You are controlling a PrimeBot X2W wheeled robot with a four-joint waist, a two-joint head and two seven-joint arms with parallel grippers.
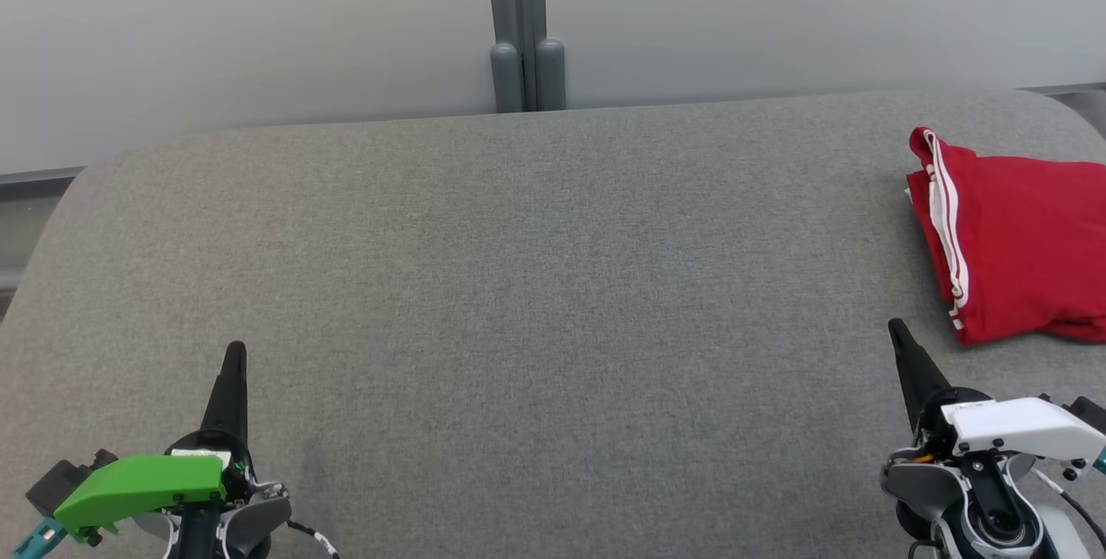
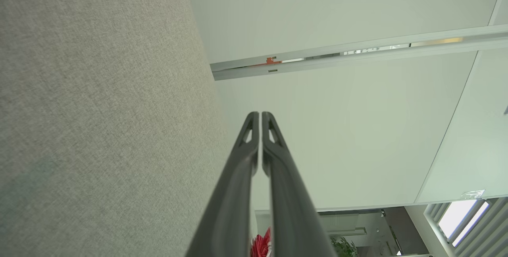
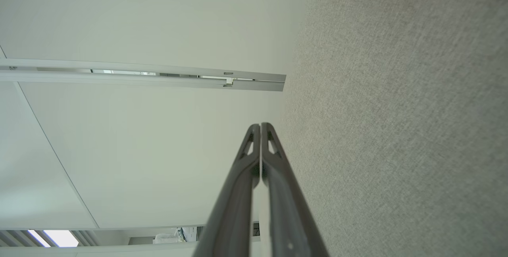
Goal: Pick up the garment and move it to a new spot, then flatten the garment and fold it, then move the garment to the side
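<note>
Two arms poised low over the grey fabric-covered counter (image 1: pixel 553 282). The left end effector (image 1: pixel 235 356) and the right end effector (image 1: pixel 899 333) each have their fingers pressed together and hold nothing. The red garment (image 1: pixel 1011 248), white-striped and apparently folded, lies just ahead of and outward from the right end effector, apart from it, and far across from the left one. It sits close to the counter's rounded corner. Likely hazards: closed fingers would shove the cloth rather than grip it, a pinch on the top layer alone would spill the fold, and an outward nudge could slide it off the edge.
</note>
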